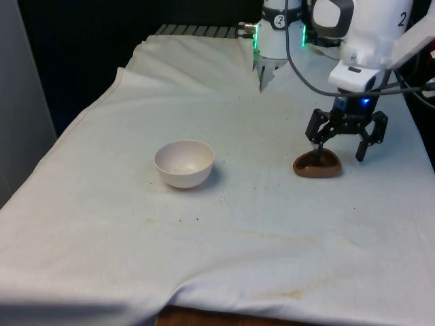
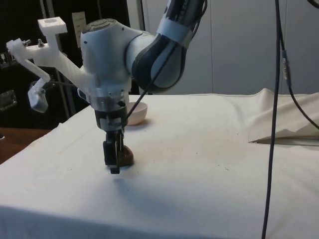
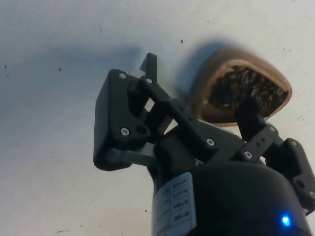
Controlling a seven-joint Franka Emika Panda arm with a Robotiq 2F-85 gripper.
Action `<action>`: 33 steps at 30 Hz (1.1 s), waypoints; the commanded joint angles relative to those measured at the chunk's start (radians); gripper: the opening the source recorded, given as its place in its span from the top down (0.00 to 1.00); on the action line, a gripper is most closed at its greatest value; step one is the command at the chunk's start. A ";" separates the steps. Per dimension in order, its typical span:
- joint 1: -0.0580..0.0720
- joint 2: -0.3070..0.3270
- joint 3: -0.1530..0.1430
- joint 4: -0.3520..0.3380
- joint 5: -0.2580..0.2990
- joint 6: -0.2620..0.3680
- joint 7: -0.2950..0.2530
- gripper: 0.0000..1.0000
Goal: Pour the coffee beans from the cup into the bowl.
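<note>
Two vessels on the bench, gripper spread over the brown cup

Two vessels stand well apart on the white cloth (image 1: pixel 224 265) that covers the bench. Left of centre in the front view sits the white bowl (image 1: pixel 183 163), upright and with nothing visible inside it. A few dark specks dot the cloth between the bowl and the lower middle of the frame. Further right, in the right-centre of the front view, lies the cup (image 1: pixel 317 164), low, brown and rounded, resting on the cloth. The wrist view shows the cup (image 3: pixel 241 91) filled with dark coffee beans (image 3: pixel 246 88), its mouth facing up.

Directly above the cup in the front view hangs the gripper (image 1: pixel 340 151), its two fingers spread wide. One finger comes down at the cup's mouth on the front view's left side, while the other stands clear of the cup on its right; nothing is clasped between them. In the side view the gripper (image 2: pixel 114 158) is in the lower left of the frame, pointing straight down with its tips close to the cloth, the cup (image 2: pixel 125 156) just behind it and the bowl (image 2: pixel 137 112) farther back, partly hidden by the arm (image 2: pixel 149 55).
</note>
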 commanded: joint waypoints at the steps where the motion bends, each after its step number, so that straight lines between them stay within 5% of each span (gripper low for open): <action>1: 0.010 0.000 -0.011 0.004 -0.013 -0.004 0.012 0.00; 3: 0.000 0.001 -0.001 0.002 -0.005 -0.003 0.001 0.00; 4: 0.010 -0.001 -0.012 0.004 -0.018 -0.006 0.014 0.00; 7: 0.014 -0.002 -0.011 0.006 -0.026 -0.008 0.020 0.00; 10: 0.014 -0.001 -0.010 0.008 -0.035 -0.008 0.026 0.00; 11: 0.002 0.001 0.001 0.004 -0.024 -0.004 0.012 0.00; 13: 0.013 -0.001 -0.008 0.008 -0.043 -0.008 0.032 0.02; 19: 0.015 0.000 -0.008 0.009 -0.044 -0.008 0.033 0.37; 20: 0.004 0.001 0.002 0.005 -0.032 -0.004 0.019 0.43; 21: 0.015 0.000 -0.008 0.009 -0.044 -0.008 0.033 0.48; 27: 0.016 0.000 -0.009 0.010 -0.045 -0.008 0.033 0.81; 28: 0.005 0.001 0.002 0.006 -0.033 -0.005 0.019 0.90; 29: 0.016 0.000 -0.009 0.010 -0.045 -0.008 0.033 0.90; 33: 0.012 0.000 -0.005 0.008 -0.040 -0.007 0.028 1.00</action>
